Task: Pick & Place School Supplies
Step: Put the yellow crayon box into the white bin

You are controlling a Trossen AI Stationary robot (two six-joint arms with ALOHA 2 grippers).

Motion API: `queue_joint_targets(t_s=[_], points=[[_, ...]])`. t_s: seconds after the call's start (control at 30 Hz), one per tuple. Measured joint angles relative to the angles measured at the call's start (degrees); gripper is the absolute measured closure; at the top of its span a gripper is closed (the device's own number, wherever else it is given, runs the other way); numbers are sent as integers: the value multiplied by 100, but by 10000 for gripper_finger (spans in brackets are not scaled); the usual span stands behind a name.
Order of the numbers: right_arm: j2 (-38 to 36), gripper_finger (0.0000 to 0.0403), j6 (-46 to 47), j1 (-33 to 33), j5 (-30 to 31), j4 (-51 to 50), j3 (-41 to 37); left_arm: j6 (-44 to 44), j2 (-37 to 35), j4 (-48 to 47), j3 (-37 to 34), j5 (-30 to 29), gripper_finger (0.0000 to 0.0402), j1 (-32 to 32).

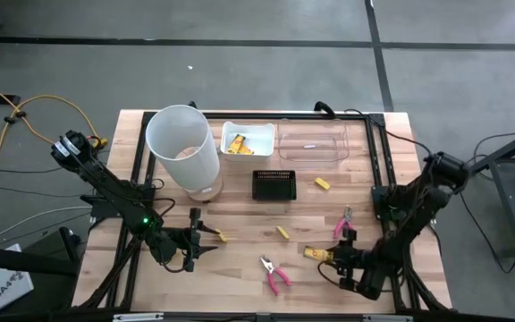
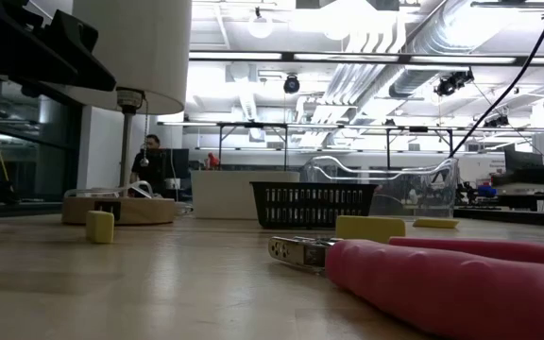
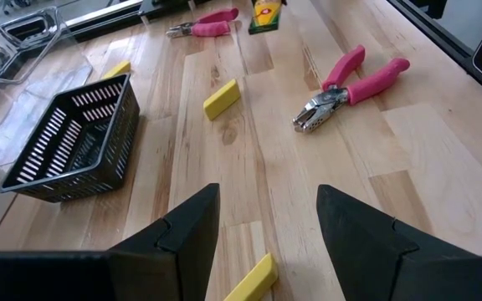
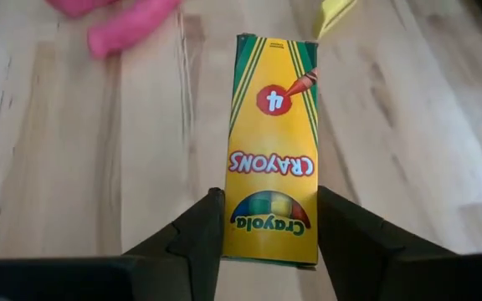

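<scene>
Right gripper (image 4: 266,242) low over near-right of tabletop (image 1: 240,224), fingers clamped on narrow sides of a yellow crayon box (image 4: 273,150) at its near end; in high view box (image 1: 316,254) pokes out leftward from gripper (image 1: 336,260). Thin card pack w/ few crayons: prob. light, slightly crushable, smooth print so could slip; grip across narrow sides near mid-length looks best, gentle squeeze. Left gripper (image 3: 266,221) at near-left, fingers spread apart, nothing between, small yellow block (image 3: 249,280) just below. Other supplies loose: pink-handled pliers (image 1: 275,274) near centre, second pair (image 1: 341,222) to right, yellow blocks (image 1: 282,232) mid-tabletop, one (image 1: 322,183) right of black basket (image 1: 274,184). More yellow packets already in white tray (image 1: 249,141) at far side, beside white-shaded lamp; clear tray (image 1: 314,143) to its right. Pliers: stiff metal, heavier, handles splay; take at pivot.
</scene>
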Motion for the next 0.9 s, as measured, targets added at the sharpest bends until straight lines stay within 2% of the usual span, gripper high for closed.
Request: queue_joint_targets(t_s=[0.5, 0.9], points=[[-1110, 238, -2535, -1836, -798, -26, 4, -2, 0, 0, 0, 0, 208, 0], [-1493, 238, -4468, -3795, -2117, 313, 4, -2, 0, 0, 0, 0, 208, 0]])
